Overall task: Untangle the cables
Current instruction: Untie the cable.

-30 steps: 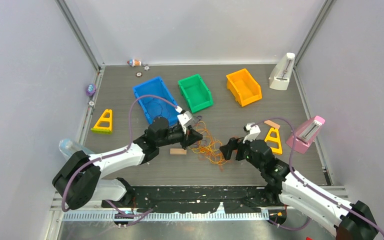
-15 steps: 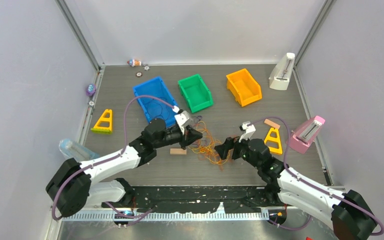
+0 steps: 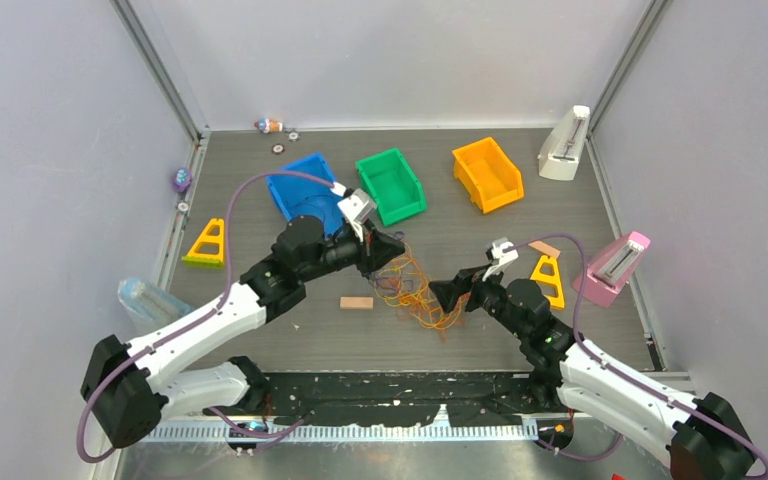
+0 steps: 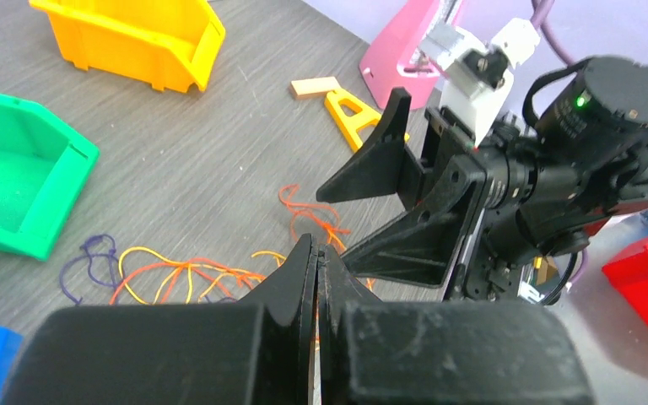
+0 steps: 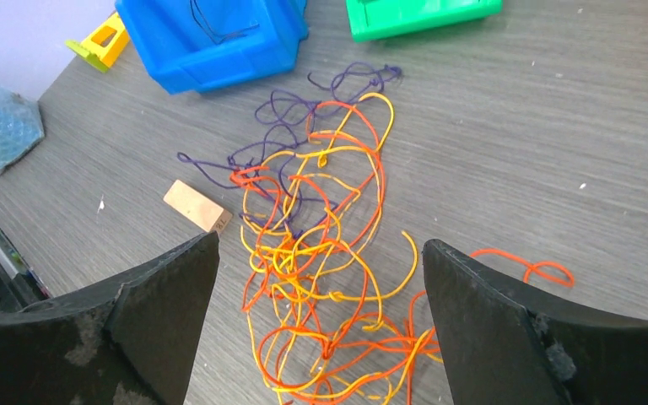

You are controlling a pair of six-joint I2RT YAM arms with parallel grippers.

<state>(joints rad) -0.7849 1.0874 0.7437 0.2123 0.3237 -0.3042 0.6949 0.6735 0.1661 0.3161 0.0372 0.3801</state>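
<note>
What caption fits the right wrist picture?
Open right gripper hovers over tangled orange, yellow and purple cables on the grey table.

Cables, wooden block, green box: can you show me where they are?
cables (image 5: pixel 312 253), right wrist view, middle of the tangle.
wooden block (image 5: pixel 196 207), right wrist view, its top face.
green box (image 3: pixel 390 188), top external view, its bare inside floor.

The left end effector (image 3: pixel 396 246) is drawn back toward the blue bin (image 3: pixel 290 190), and the right end effector (image 3: pixel 447 291) is raised a little.
</note>
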